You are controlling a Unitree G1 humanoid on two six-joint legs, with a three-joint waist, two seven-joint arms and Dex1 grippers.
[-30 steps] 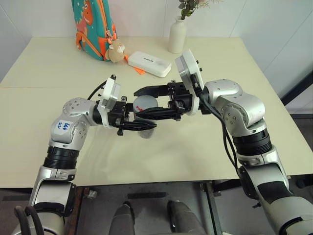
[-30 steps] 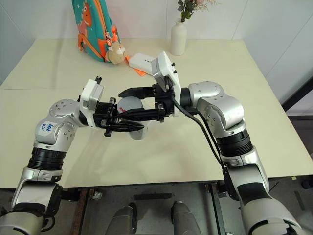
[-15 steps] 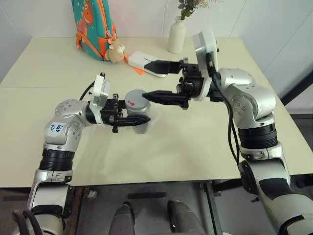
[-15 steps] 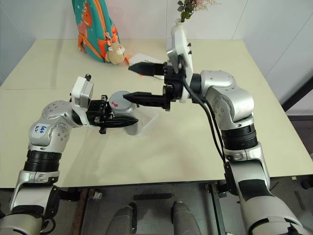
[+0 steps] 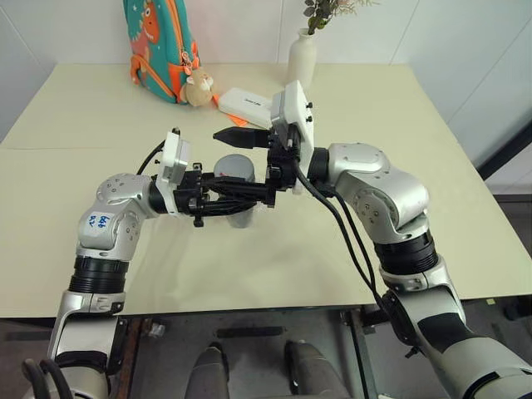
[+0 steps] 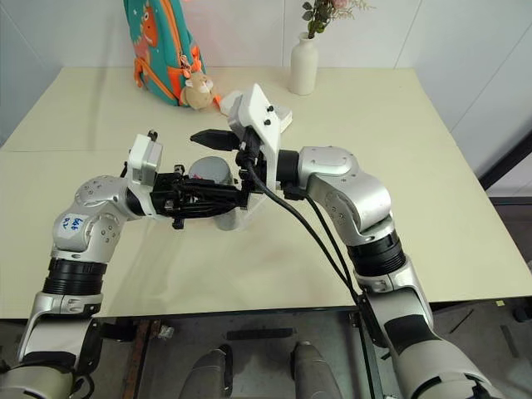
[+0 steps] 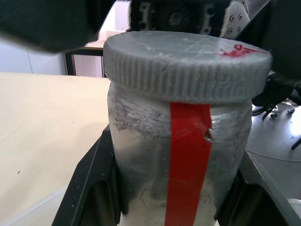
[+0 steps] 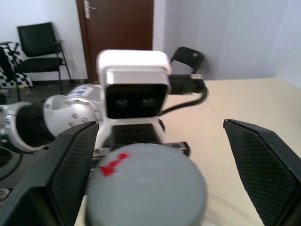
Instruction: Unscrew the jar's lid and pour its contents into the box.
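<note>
Left gripper clamped on the jar, lid still on, right gripper spread wide around the lid, near table centre.

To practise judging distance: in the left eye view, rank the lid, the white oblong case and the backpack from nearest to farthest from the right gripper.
1. Lid: between the right gripper's open fingers.
2. White oblong case: just behind.
3. Backpack: far back, robot's left.
</note>
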